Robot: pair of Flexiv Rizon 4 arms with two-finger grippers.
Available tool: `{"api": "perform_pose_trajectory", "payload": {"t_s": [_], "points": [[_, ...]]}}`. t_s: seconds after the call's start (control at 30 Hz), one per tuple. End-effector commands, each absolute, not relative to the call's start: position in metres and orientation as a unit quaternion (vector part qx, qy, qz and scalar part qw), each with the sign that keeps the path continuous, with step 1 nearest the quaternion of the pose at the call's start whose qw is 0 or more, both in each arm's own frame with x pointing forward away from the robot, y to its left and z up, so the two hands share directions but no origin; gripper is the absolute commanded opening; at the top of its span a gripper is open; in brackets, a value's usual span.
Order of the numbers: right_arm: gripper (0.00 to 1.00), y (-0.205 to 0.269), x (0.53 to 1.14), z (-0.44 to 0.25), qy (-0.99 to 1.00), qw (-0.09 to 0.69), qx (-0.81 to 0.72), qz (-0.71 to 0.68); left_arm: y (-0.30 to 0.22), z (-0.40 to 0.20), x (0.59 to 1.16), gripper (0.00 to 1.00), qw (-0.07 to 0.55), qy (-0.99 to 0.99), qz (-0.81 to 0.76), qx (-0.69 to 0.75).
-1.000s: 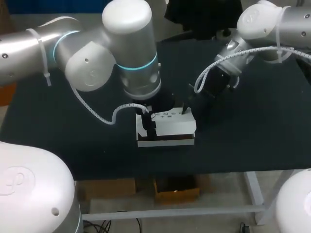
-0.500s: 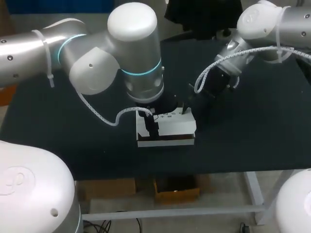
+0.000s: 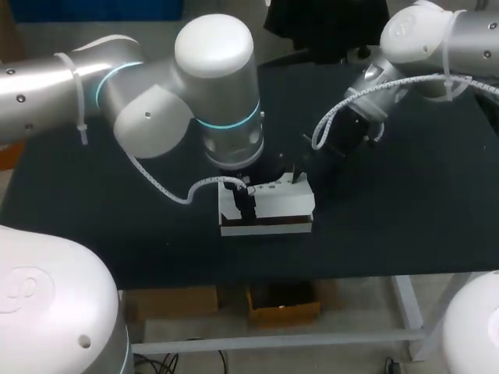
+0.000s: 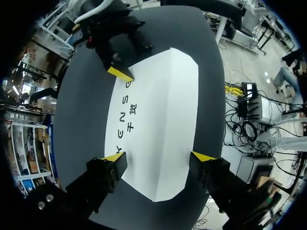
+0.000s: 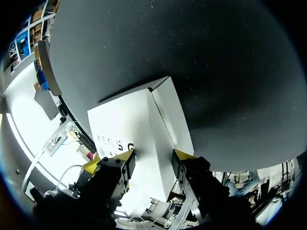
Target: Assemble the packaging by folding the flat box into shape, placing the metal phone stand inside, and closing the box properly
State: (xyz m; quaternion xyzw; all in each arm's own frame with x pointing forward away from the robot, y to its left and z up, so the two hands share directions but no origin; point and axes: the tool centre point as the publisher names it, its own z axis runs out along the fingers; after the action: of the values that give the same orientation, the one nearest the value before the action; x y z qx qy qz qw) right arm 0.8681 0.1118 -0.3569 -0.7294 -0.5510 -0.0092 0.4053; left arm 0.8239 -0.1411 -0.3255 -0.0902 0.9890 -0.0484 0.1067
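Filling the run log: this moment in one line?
box on table | left claw grips box | right claw at box corner

**White box, black top, pale arms**

Box (image 3: 269, 204): plain white, two rows of dark grey lettering on the top face, dark strip along the near lower edge. Tabletop (image 3: 405, 234): matte black w/ faint pale specks. Left arm (image 3: 210, 93) & right arm (image 3: 425, 35): glossy white and silver. Left arm has a glowing cyan ring (image 3: 226, 121). Cable (image 3: 164, 187): white, braided look. Left claw (image 4: 159, 156) & right claw (image 5: 154, 155): black bodies. Right claw's tips are bright yellow.
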Motion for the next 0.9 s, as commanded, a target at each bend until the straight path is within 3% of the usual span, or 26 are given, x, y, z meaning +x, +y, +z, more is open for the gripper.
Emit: {"api": "perform_pose_trajectory", "payload": {"t_s": [0.03,0.7,0.9], "points": [[0.47,0.111,0.868,-0.358,-0.551,0.407,-0.728,-0.008,-0.142,-0.33,0.826,0.82,0.108,0.989,-0.049,-0.092],[0.46,0.111,0.868,-0.358,-0.551,0.407,-0.728,-0.008,-0.148,-0.337,0.833,0.78,0.144,0.985,-0.035,-0.09],[0.46,0.111,0.868,-0.358,-0.551,0.407,-0.728,-0.008,-0.148,-0.338,0.837,0.59,0.161,0.982,-0.031,-0.095]]}}
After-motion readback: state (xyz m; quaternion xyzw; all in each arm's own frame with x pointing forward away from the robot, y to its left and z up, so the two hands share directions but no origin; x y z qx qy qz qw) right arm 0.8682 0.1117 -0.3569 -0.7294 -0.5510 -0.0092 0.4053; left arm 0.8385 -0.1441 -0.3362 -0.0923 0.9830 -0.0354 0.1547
